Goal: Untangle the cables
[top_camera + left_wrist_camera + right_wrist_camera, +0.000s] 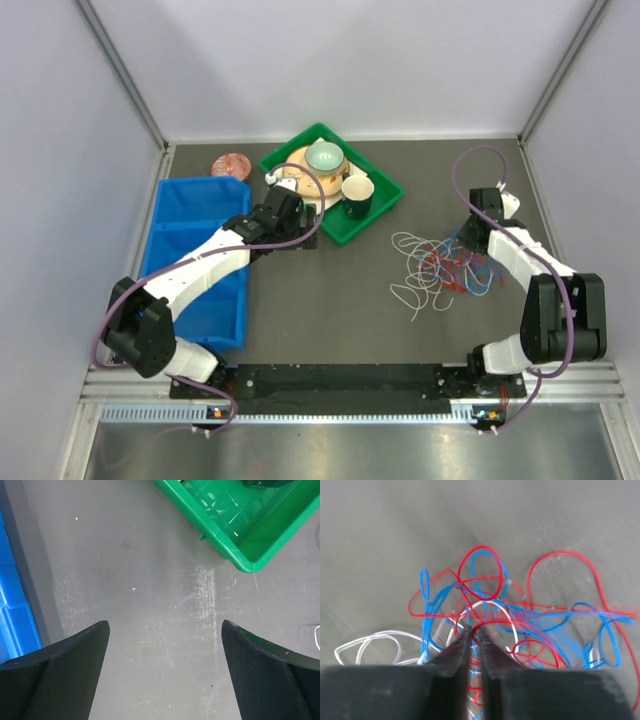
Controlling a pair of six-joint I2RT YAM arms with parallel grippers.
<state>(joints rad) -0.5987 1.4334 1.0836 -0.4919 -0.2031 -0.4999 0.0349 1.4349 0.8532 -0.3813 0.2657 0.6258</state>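
1. The cables (445,265) lie in one loose tangle on the counter (330,310), toward 3 o'clock from its middle in the top view.
2. The white cable (380,635) spreads its loops to the tangle's 9 o'clock side. The red cable (482,548) and blue cable (424,587) cross each other many times on the 3 o'clock side.
3. The right gripper (474,632) sits at the tangle's 2 o'clock edge, its fingers drawn nearly together with a red strand running through the slit between them.
4. The left gripper (164,625) hovers over bare counter with its fingers spread wide, holding nothing, well apart from the cables.
5. In the left wrist view a green tray (210,533) lies at 1 o'clock and a blue bin (15,625) at 9 o'clock.
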